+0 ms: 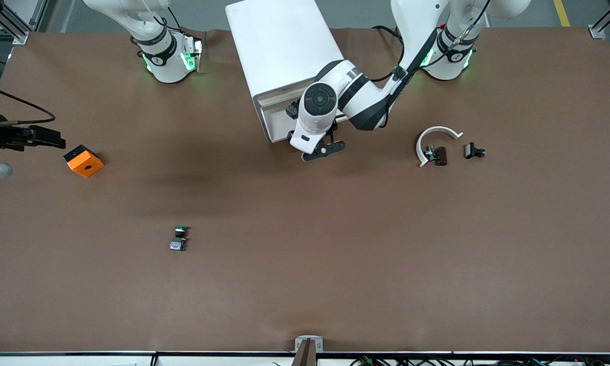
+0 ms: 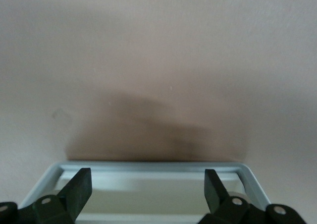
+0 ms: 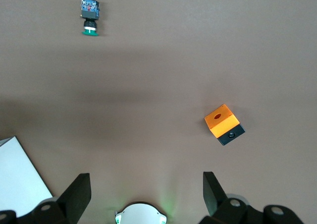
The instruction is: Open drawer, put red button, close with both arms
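The white cabinet [image 1: 284, 56] stands near the arms' bases, and its drawers [image 1: 277, 119] look pushed in. My left gripper [image 1: 324, 151] is open and empty, right at the cabinet's front. In the left wrist view the open gripper [image 2: 148, 177] frames the cabinet's white rim [image 2: 148, 167] and a beige drawer front [image 2: 148, 201]. A small switch with a dark reddish end, seemingly the red button [image 1: 437, 155], lies inside a white arc toward the left arm's end. My right gripper [image 1: 56, 140] is open and empty, high over the right arm's end, and its wrist view [image 3: 146, 182] shows nothing held.
A green-capped switch [image 1: 179, 238] [image 3: 89, 17] lies nearer the front camera. An orange and black box [image 1: 83, 161] [image 3: 224, 124] sits under the right gripper's side. A white arc piece [image 1: 434, 133] and a small black part [image 1: 474, 150] lie near the reddish switch.
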Controlling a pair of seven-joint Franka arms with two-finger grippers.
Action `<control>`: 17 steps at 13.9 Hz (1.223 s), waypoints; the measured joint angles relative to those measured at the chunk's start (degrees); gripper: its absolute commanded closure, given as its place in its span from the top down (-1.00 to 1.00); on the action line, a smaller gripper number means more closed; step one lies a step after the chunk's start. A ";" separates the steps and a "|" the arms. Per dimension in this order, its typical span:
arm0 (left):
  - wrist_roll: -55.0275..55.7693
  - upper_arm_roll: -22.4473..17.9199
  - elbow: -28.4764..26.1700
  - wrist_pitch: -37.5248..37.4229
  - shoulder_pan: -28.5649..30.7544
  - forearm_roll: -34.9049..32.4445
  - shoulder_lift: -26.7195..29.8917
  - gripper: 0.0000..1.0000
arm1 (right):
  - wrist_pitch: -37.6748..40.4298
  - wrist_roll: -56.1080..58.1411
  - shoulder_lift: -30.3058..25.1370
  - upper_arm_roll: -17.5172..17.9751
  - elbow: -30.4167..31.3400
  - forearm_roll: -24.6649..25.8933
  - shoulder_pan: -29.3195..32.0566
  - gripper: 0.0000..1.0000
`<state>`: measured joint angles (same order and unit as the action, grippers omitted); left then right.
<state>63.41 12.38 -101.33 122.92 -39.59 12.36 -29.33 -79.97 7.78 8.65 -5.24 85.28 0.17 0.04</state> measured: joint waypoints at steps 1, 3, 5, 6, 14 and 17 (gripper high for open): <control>0.15 0.00 -0.14 -0.03 0.00 1.66 0.00 1.00 | 0.00 0.00 0.00 0.01 0.00 0.00 -0.07 1.00; 0.60 0.05 -0.44 -0.10 0.00 4.16 0.00 1.00 | 0.00 -0.04 0.00 0.02 0.00 0.00 -0.09 1.00; 0.72 0.55 -0.85 -0.13 -0.01 7.41 -0.03 1.00 | 0.26 -0.04 -0.01 -0.03 -0.51 0.00 -0.06 1.00; 0.79 0.89 -0.97 -0.13 -0.02 9.64 -0.07 1.00 | 1.57 -0.04 -0.07 -0.11 -1.64 0.03 -0.02 1.00; 0.92 1.33 -1.21 -1.66 -0.03 17.31 -0.46 1.00 | 9.19 -1.64 -1.17 -0.56 -9.23 0.13 0.30 1.00; 0.92 1.32 -1.22 -1.83 0.02 19.53 -0.88 1.00 | 9.19 -2.03 -2.27 -0.45 -9.36 0.13 0.26 1.00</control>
<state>64.33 13.70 -102.55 121.08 -39.57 31.89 -30.21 -70.78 5.76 6.37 -5.69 75.92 0.30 0.30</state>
